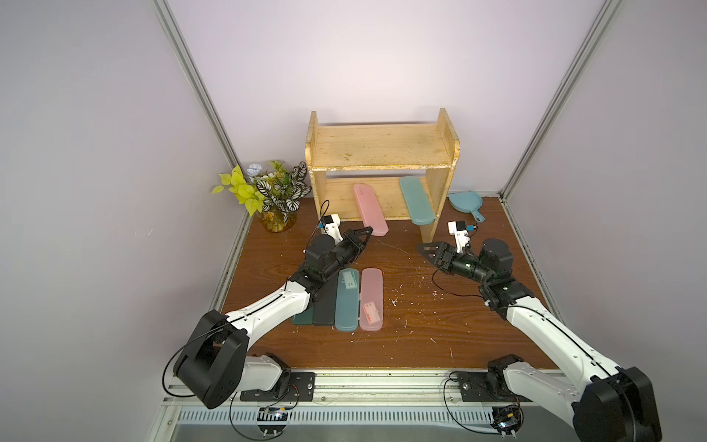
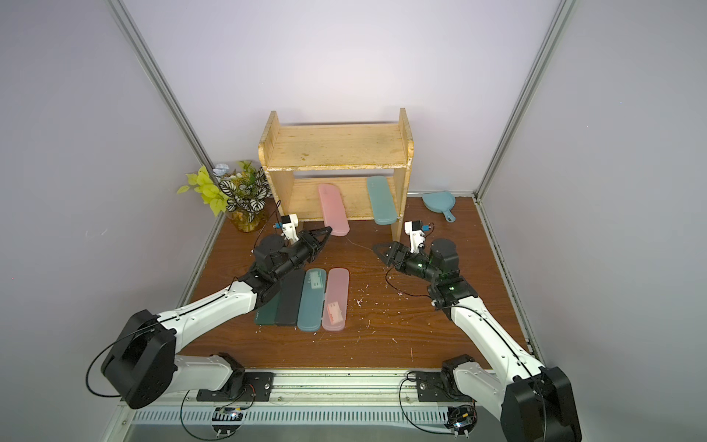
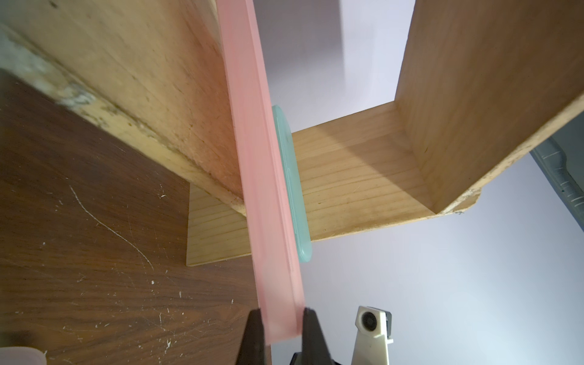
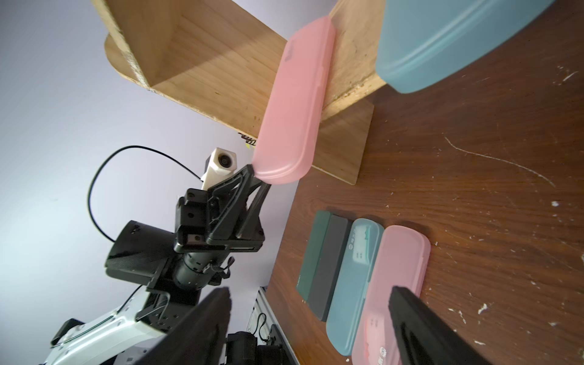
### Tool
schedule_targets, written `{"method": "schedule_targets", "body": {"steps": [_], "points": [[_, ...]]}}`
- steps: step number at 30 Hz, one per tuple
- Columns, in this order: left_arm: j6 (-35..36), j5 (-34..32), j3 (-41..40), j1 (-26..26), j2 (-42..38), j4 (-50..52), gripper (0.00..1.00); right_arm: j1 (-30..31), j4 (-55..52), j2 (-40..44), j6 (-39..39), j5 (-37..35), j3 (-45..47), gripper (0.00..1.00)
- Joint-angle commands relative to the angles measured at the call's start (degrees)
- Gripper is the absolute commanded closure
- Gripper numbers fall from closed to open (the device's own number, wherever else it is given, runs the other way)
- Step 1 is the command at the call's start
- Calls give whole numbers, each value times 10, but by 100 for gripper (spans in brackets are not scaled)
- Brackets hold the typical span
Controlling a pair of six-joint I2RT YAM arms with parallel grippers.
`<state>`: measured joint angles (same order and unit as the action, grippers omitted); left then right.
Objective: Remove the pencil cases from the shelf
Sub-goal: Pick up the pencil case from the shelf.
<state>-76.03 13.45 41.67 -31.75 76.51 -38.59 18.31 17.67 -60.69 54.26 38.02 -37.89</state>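
One thin pinch: your left gripper [image 1: 368,230] clamps the pink case [image 1: 367,208] by its tip at the shelf [image 1: 382,149] front, could slip; right gripper [image 1: 424,250] spread.

Two arms in white and black

We saw the left arm [image 1: 267,308] and the right arm [image 1: 551,329] clad in white shells, each split by a thin black seam dotted with small screws, with bulky black housings at the joints. Thin black cables [image 1: 168,367] looped loose beside the shoulders and wrists. The left wrist camera [image 1: 332,225] and the right wrist camera [image 1: 459,229] were small white blocks touched with blue. The jaws were black, triangular and open-strutted. Small green lights glowed on the right arm's dark joints.
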Motion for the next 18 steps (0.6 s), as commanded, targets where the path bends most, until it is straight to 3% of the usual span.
{"method": "schedule_targets", "body": {"steps": [1, 18], "points": [[1, 48, -2, 6, 4, -71, 98, 8, 64, -9, 37, 23, -14, 15], [-37, 140, -29, 5, -25, -135, 100, 41, 208, -107, 187, 17, -59, 21]]}}
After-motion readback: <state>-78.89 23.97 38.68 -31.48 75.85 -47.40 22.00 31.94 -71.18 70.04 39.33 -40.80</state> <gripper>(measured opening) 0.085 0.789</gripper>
